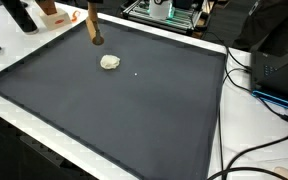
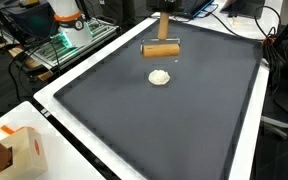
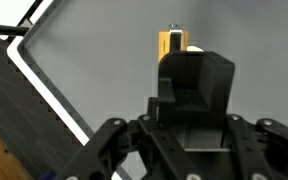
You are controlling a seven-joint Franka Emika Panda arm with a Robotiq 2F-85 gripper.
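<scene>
Standing tan T-shaped wooden roller (image 2: pixel 161 48)

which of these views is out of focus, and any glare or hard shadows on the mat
wrist view: the black jaws fill the foreground, soft and out of focus, and the wooden roller beyond them is blurred too; in both exterior views: the dark mat is evenly lit with no glare spot, the dough lump throws only a faint shadow, and fine detail is lost to coarse resolution.

In the wrist view the gripper (image 3: pixel 192 72) hides most of the wooden roller (image 3: pixel 171 42) it is closed on.
</scene>
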